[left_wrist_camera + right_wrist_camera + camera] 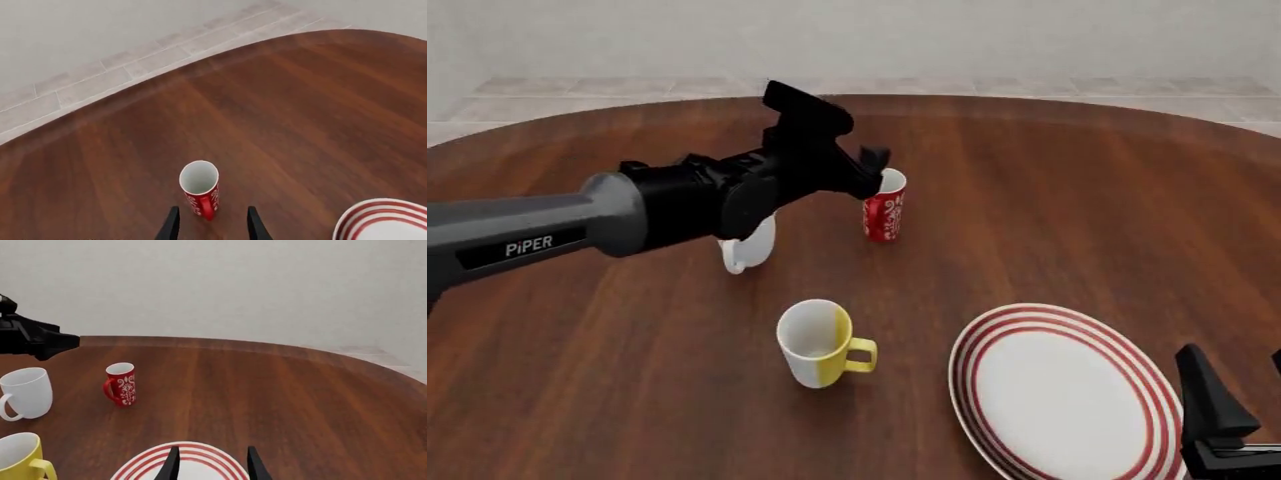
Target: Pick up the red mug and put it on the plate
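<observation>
The red mug (885, 207) stands upright on the wooden table, beyond the middle. In the left wrist view the red mug (200, 187) sits just ahead of my open left gripper (212, 208), its base in line with the gap between the fingertips; no finger touches it. In the front view my left gripper (868, 168) hovers at the mug's left, level with its rim. The plate (1065, 395) lies at the near right. My right gripper (1234, 385) is open and empty at the plate's right edge. The right wrist view shows the mug (122, 384) and the plate's rim (140, 467).
A plain white mug (747, 245) stands left of the red mug, partly under my left arm. A yellow-and-white mug (817, 343) stands near the front middle, left of the plate. The table's curved far edge (200, 55) meets a tiled floor.
</observation>
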